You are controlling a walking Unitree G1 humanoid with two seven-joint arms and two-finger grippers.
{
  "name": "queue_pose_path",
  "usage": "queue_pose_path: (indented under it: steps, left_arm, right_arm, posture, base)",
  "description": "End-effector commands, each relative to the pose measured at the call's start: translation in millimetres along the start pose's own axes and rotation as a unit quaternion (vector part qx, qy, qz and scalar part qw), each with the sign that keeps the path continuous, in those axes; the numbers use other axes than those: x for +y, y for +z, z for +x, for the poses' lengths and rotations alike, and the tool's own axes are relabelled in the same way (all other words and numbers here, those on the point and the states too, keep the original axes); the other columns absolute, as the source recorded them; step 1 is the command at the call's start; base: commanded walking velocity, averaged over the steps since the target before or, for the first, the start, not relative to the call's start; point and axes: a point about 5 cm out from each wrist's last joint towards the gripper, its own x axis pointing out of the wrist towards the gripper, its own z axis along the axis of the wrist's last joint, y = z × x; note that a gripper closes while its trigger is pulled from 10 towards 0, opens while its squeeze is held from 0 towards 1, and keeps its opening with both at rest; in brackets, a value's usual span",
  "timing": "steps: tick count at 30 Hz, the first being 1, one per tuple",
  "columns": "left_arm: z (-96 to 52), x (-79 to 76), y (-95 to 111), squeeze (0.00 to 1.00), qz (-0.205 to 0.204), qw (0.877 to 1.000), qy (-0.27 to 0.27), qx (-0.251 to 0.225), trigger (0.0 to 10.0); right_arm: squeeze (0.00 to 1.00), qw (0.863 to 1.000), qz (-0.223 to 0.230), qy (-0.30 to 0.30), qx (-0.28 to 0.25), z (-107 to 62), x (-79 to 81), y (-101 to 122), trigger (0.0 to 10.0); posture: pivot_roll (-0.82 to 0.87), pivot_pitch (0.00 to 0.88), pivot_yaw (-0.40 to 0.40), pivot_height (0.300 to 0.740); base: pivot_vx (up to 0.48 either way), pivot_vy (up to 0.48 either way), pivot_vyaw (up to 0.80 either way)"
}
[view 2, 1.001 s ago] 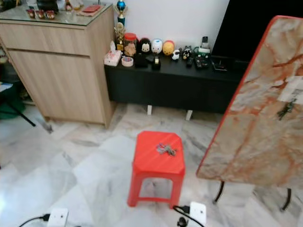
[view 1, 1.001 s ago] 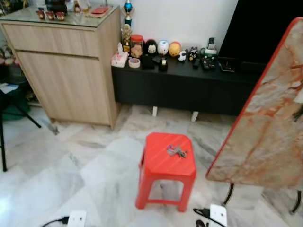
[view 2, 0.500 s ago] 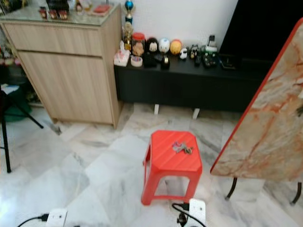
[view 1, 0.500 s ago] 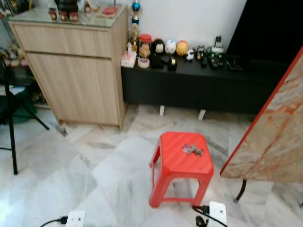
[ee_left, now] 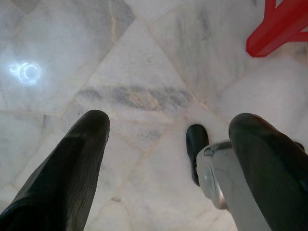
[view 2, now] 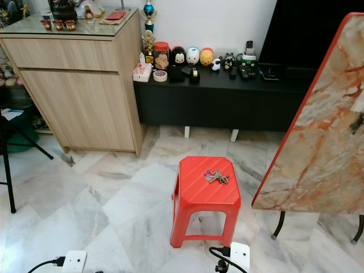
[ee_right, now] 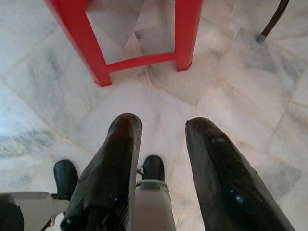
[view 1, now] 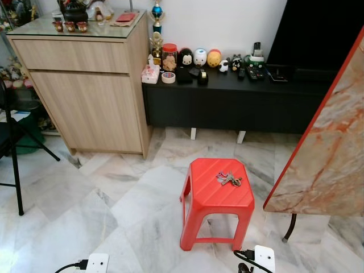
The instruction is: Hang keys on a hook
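A bunch of keys [view 1: 228, 178] lies on top of a red plastic stool [view 1: 218, 199] standing on the marble floor ahead of me. To the right a marble tabletop [view 2: 318, 148] leans tilted, with a small dark item [view 2: 358, 123] on a white patch near its right edge; I cannot tell what it is. My left gripper [ee_left: 171, 122] hangs open over bare floor, beside a leg of the red stool [ee_left: 279, 26]. My right gripper [ee_right: 165, 124] is open too, low above the floor just short of the stool's legs [ee_right: 185, 33]. Neither holds anything.
A wooden cabinet [view 1: 85, 91] stands at the back left beside a low black bench [view 1: 227, 105] carrying figurines, with a dark TV [view 1: 318, 31] above. Black chair legs [view 1: 12, 165] are at the far left. White parts of my own arms and their cables show at the near edge of the view.
The whole picture has shifted as the camera moved, so the stool now sits a little further right in view. The keys still lie on the stool.
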Motion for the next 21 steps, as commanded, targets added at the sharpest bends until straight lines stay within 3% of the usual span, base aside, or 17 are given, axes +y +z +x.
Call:
queue_pose_path:
  steps: [1, 21]
  left_arm:
    - [0.0, -0.3, -1.4, 0.0, -0.004, 1.0, -0.002, 0.006, 10.0]
    - [-0.4, -1.6, -3.6, 0.0, -0.009, 1.0, -0.003, 0.011, 10.0]
  right_arm:
    - [0.0, 1.0, -0.006, -0.001, -0.006, 0.5, -0.6, 3.3, 10.0]
    - [0.0, 1.0, -0.024, 0.007, -0.014, 1.3, 3.9, 7.8, 10.0]
  posture:
    - [0.08, 0.015, -0.067, 0.74]
    - [0.07, 0.04, -0.072, 0.74]
  base:
    - [0.292, 0.0, 0.0]
    - [0.292, 0.0, 0.0]
